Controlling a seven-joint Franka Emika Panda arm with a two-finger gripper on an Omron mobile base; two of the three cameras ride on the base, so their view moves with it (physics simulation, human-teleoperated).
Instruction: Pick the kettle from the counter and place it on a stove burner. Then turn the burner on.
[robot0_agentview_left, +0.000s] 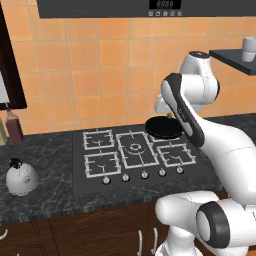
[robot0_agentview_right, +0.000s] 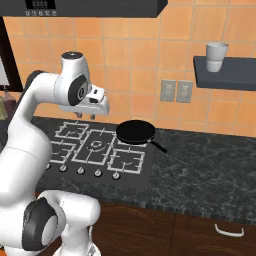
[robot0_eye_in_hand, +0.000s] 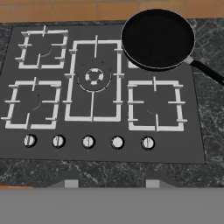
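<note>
The kettle (robot0_agentview_left: 21, 177) sits on the dark marbled desk (robot0_agentview_left: 50, 150) at about 9 o'clock from the cooktop (robot0_agentview_left: 137, 155), well apart from it, upright, with its black lid knob on top. A brown bottle (robot0_agentview_left: 13, 125) stands farther back against the tiled wall, at roughly 12 o'clock from the kettle.

The pincer (robot0_agentview_right: 86, 116) hangs above the front of the cooktop — clear of everything, holding nothing. Its fingers point down, but whether the jaws stand apart or together I cannot tell.

In the hand view, five grates show: a large ringed one (robot0_eye_in_hand: 93, 81) in the middle, two small square burners at 9 o'clock of it, and one small stove burner (robot0_eye_in_hand: 155, 105) at 4 o'clock. A black frying pan (robot0_eye_in_hand: 157, 38) covers the grate at 2 o'clock, its handle running off toward 4 o'clock. Five knobs (robot0_eye_in_hand: 88, 141) line the front edge.

A white cup (robot0_agentview_right: 216, 57) rests on a dark wall shelf (robot0_agentview_right: 225, 72) at far right.
</note>
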